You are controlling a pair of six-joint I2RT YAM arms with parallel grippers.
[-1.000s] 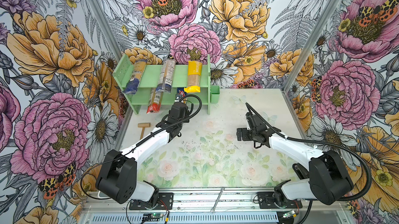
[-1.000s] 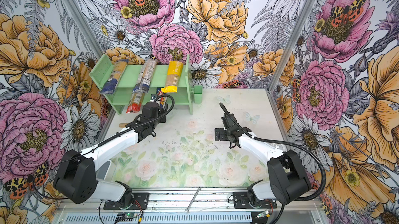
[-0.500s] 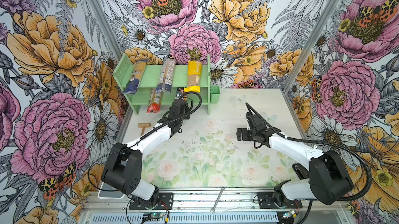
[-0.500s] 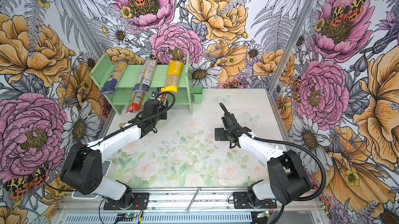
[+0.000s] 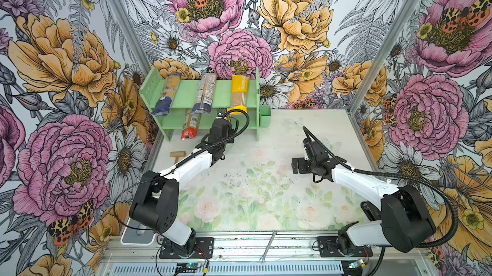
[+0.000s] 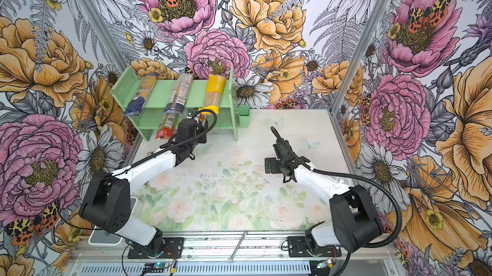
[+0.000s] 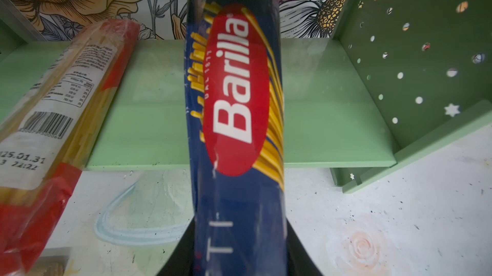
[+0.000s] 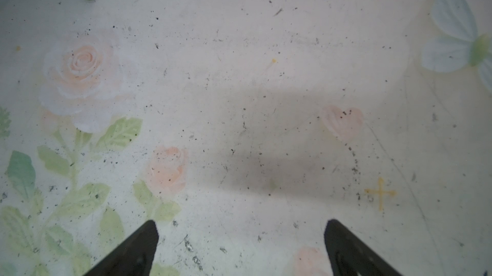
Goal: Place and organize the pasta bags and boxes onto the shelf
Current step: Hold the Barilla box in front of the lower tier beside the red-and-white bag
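Left hand (image 7: 239, 258) is pinched narrow on the near end of the Barilla box (image 7: 237, 96), fingers either side. Right hand (image 8: 241, 224) is spread wide, holding nothing, over bare desk (image 5: 266, 195), well apart from the work.

Step, as I read it: slide the box lengthwise into the lower tier (image 7: 332, 101) of the shelf (image 5: 186, 93).
- Box is already pointed front to back, with its far end under the upper board. Can't tell whether it touches the tier.
- Keep it level and low, since headroom under the upper board looks slim.
- Hold the lane: the red-ended clear bag (image 7: 61, 107) lies skewed just beside it. Drifting that way would likely nudge it.
- Push deep before letting go, or the near end will overhang.

Contents:
- Lower tier: the red-ended bag, its near end hanging off the front edge over the desk. Free space between the box and the perforated side panel.
- Upper tier: blue-ended clear bag (image 5: 166, 96), second blue-ended bag (image 5: 204, 93) and yellow bag (image 5: 238, 93), well spaced, all overhanging the front.
- Green cup (image 5: 265, 119) on the side panel: nothing visible inside.
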